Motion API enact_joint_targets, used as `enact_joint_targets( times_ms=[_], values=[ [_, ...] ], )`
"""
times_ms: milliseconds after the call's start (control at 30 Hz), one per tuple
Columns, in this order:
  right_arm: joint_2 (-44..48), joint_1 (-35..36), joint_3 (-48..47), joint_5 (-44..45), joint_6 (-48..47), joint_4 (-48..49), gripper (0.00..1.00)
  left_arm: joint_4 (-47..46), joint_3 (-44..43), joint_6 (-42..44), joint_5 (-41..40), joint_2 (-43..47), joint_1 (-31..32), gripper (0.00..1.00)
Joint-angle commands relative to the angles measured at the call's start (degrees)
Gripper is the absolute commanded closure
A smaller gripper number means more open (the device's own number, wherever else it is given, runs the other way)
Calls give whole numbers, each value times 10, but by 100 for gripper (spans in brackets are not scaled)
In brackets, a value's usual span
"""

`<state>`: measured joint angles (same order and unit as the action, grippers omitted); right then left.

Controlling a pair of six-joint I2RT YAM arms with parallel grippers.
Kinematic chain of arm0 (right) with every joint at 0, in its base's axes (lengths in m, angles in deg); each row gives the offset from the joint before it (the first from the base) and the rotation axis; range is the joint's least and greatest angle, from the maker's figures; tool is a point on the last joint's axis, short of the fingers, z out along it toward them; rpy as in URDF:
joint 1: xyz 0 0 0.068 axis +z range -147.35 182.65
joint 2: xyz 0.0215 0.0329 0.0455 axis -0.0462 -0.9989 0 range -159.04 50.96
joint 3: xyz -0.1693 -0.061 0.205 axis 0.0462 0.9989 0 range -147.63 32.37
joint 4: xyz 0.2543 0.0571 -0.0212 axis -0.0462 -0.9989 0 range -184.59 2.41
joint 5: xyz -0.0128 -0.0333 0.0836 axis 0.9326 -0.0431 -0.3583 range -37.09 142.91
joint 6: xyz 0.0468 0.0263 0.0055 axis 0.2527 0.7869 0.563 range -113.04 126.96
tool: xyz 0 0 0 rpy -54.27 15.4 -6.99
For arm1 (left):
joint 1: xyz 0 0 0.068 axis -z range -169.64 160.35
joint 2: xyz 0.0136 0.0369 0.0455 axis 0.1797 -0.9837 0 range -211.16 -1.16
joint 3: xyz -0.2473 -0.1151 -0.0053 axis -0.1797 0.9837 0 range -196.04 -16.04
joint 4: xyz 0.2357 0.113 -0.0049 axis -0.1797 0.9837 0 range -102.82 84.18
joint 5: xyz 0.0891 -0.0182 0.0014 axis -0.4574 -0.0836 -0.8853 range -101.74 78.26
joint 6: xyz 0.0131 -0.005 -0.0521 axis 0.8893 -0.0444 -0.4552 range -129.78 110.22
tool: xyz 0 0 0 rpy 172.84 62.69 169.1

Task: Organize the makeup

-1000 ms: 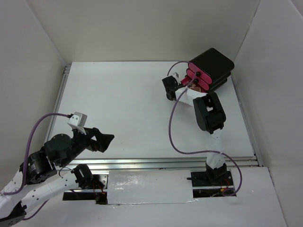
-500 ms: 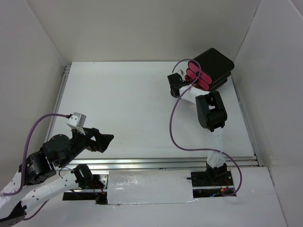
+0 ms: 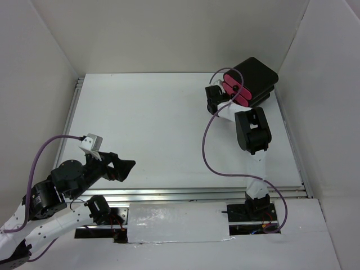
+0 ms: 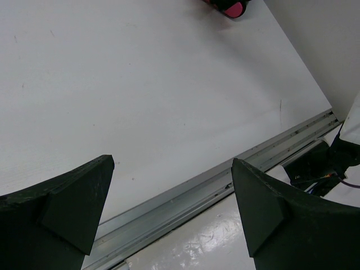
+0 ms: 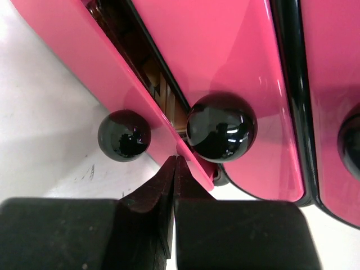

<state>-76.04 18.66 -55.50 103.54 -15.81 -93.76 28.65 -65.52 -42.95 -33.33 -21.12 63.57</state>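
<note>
A: Starting wide: see a flat white surface (image 3: 157,129), and on its far right a black box (image 3: 260,74) with glossy pink drawers (image 3: 235,90)?

B: Yes. Stands near the right wall, fronts turned toward the arms.

A: And reaching it?

B: Only the right arm (image 3: 251,132), stretched out to the drawer fronts. Find the left arm (image 3: 62,185) folded at the near left, well apart from the box.

A: State of each tool?

B: Left tool (image 4: 171,164): spread wide, hovering above the surface, holding nothing. Right tool (image 5: 175,162): pinched together on nothing, tips touching the lower rim of an ajar pink drawer front (image 5: 73,39), between two round black knobs (image 5: 221,127).

A: Whereabouts of the makeup (image 5: 153,76)?

B: Inside that ajar drawer, going by brown and tan shapes glimpsed through the slit. Too cramped to name piece by piece.

A: Probably nudging it closed, then. Likely ways to spoil that?

B: Several. Pressing on a thin, slick rim, so could skid off onto a knob. Pushing off to one side, so could skew the drawer until jammed. Could shove the whole box toward the wall instead of seating the drawer. Could trap a piece standing proud inside. Worth watching the purple cable (image 3: 205,149) too: arcs right over the drawer fronts in the top view, might snag on a knob
</note>
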Motion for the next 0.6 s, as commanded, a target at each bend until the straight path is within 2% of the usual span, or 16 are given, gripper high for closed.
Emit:
enact_joint_targets(
  times_ms=[0,567],
  values=[
    [4,-8,8,32,-41,81,100,-34,1,10,5,-1,4,1],
    [-18,-22,7,41,-41,98,100,-34,1,11,5,-10,4,1]
  ],
)
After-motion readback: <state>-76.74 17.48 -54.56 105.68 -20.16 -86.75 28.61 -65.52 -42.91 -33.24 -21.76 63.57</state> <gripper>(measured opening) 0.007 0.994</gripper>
